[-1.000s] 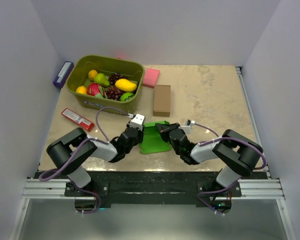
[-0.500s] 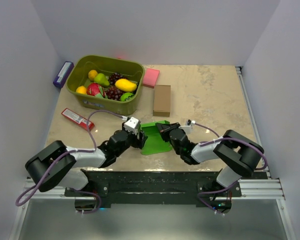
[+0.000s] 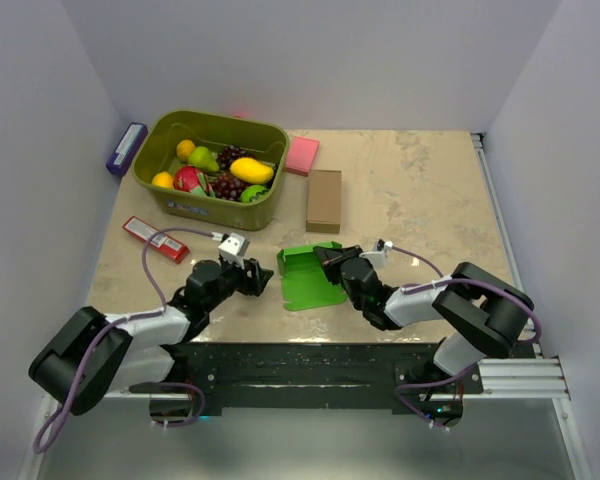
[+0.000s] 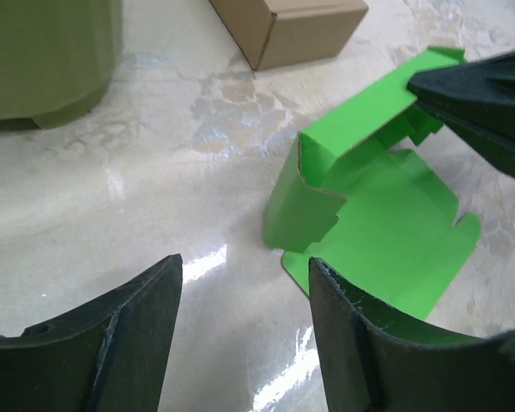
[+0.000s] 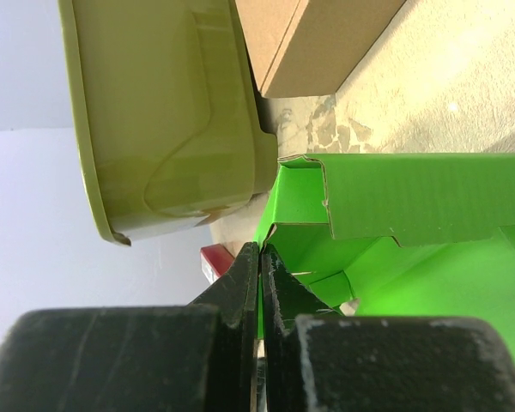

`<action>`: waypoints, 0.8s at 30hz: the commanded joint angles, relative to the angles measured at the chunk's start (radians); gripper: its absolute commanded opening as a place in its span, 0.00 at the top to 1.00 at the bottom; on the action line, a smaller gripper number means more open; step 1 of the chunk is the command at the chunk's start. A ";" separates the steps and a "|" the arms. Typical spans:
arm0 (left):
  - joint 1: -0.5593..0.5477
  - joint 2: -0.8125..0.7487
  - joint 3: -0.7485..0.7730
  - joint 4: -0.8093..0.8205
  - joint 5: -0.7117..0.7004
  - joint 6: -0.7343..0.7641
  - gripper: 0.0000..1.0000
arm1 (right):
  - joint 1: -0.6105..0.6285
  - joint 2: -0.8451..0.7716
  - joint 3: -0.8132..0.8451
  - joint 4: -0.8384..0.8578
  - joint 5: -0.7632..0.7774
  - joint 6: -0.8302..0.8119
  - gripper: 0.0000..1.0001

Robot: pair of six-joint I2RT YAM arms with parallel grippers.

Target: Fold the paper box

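Lying near the middle of the table's (image 3: pixel 420 190) near edge, the paper box (image 3: pixel 310 282) was partly folded: two walls stood, the rest lay flat. The right gripper (image 3: pixel 327 258) pinched its back wall; the left gripper (image 3: pixel 263 279) hung spread, just beside.

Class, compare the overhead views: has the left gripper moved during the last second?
Yes. The left gripper pulled leftward and nearer, away from the brown cardboard box.

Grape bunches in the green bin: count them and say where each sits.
2. The far grape bunch lies toward the back of the bin, beside the pear; the near grape bunch lies by the front wall, right of the red fruit. Others may be hidden underneath.
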State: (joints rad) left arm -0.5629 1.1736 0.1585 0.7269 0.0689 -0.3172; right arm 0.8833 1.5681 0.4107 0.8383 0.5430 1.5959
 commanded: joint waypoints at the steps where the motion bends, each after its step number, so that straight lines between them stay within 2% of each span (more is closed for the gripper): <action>1: 0.008 0.102 0.027 0.106 0.072 0.049 0.38 | 0.002 0.003 -0.001 -0.019 0.055 -0.039 1.00; 6: 0.008 0.231 0.059 0.256 0.115 0.066 0.45 | 0.002 0.010 -0.001 -0.008 0.049 -0.040 1.00; 13: 0.006 0.336 0.118 0.364 0.141 0.105 0.53 | 0.002 0.010 -0.009 0.002 0.054 -0.043 1.00; 19: 0.006 0.383 0.142 0.382 0.149 0.121 0.60 | 0.002 0.017 -0.009 0.008 0.049 -0.045 1.00; 24: 0.006 0.408 0.168 0.387 0.149 0.129 0.61 | 0.002 0.026 -0.006 0.021 0.043 -0.051 1.00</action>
State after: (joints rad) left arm -0.5632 1.5665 0.2775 1.0290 0.2169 -0.2302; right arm 0.8814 1.5719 0.4107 0.8513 0.5587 1.5879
